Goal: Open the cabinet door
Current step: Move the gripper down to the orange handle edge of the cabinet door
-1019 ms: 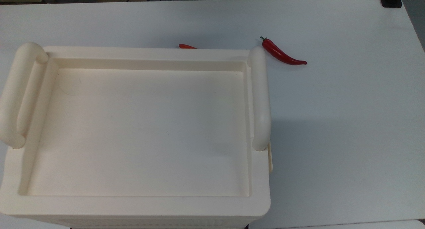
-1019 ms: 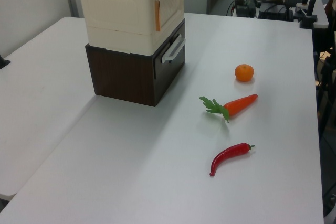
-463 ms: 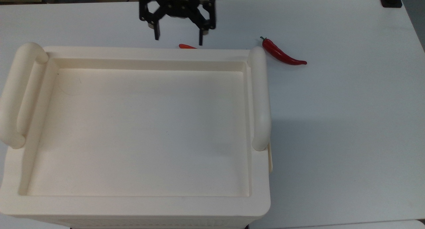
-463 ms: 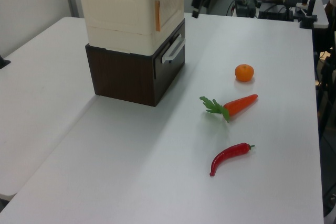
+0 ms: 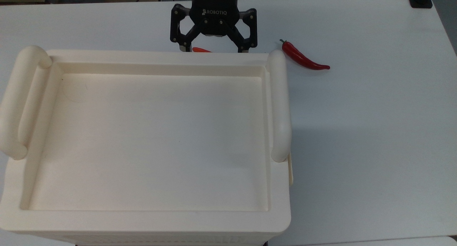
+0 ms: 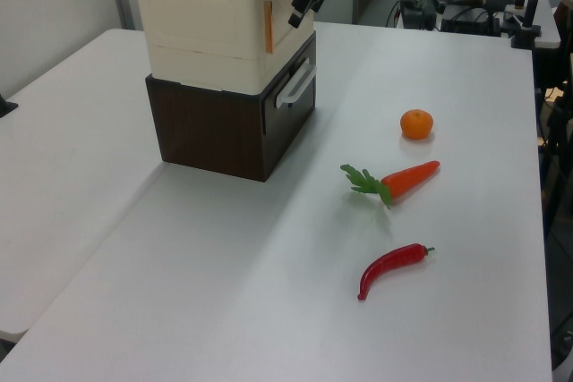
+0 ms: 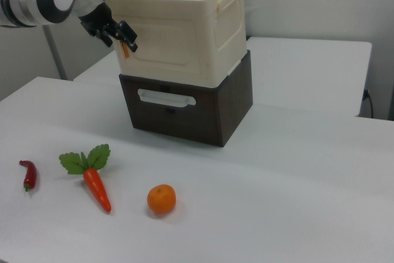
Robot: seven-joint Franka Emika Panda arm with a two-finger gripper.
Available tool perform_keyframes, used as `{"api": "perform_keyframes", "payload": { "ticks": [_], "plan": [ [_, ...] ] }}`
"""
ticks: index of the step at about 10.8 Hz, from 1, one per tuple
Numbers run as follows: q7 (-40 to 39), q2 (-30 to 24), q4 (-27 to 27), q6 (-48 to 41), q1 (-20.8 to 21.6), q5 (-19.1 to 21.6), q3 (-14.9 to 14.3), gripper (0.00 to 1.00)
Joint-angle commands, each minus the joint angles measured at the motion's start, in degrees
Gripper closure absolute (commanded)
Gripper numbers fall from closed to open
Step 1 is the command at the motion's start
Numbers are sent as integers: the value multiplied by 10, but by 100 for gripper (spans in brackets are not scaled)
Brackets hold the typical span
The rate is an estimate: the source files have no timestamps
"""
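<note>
Gripper (image 5: 213, 50) now nearer the cabinet (image 7: 184, 23), jaws apparently spread, above white table (image 5: 375, 114).

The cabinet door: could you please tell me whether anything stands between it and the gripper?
Nothing visible does. The open black gripper hangs right beside the cream plastic cabinet door, at its edge with the orange tab.

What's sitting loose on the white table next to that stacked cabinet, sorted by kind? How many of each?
Red chili pepper: 1
Carrot with green leaves: 1
Orange: 1
Total: 3 loose items, all lying on the table in front of the cabinet.
</note>
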Motion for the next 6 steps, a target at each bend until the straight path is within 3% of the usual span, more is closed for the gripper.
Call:
{"api": "perform_keyframes", "payload": {
  "ticks": [1,4,6],
  "plan": [
    [12,23,14,53,6,-11,-5,0],
    [22,45,22,79,29,-39,-5,3],
    [44,47,21,87,31,-60,-4,17]
  ]
}}
